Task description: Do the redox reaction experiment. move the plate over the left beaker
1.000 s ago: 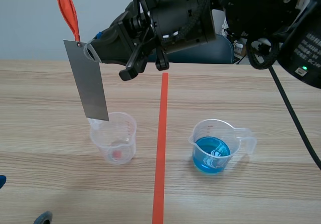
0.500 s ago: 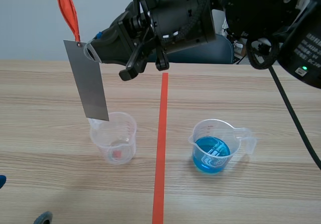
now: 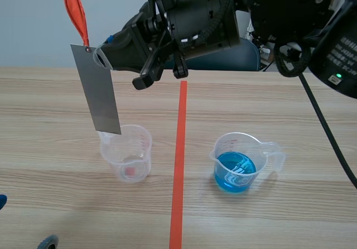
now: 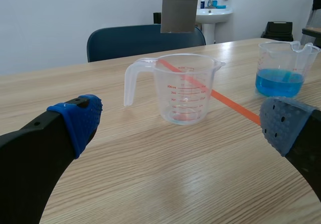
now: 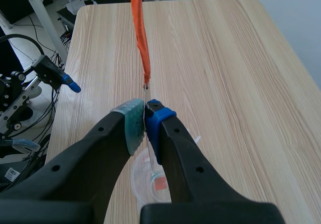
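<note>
nearest the robot, the left gripper [image 4: 179, 122] sits low over the table [image 3: 268, 215] with its jaws wide and nothing between them, pointing at the left beaker [image 3: 127, 153]. that beaker is clear, with no liquid in it and only a small red spot at its bottom. the orange tape line [image 3: 178, 165] runs between it and the right beaker [image 3: 237, 162], which holds blue liquid; the two stand well apart.

the plate [image 3: 100, 90] – a thin grey metal strip – hangs upright over the left beaker. in the left wrist view its lower edge is clear above the rim, not dipped in. the right gripper [image 5: 145, 121] is raised across the table from the right, and its pads [image 5: 131, 126] pinch the plate at its top edge, jaws narrow and holding it. an orange ribbon [image 3: 75, 12] rises from the plate's top corner. beyond the table's far edge stands a blue chair [image 4: 130, 38].
</note>
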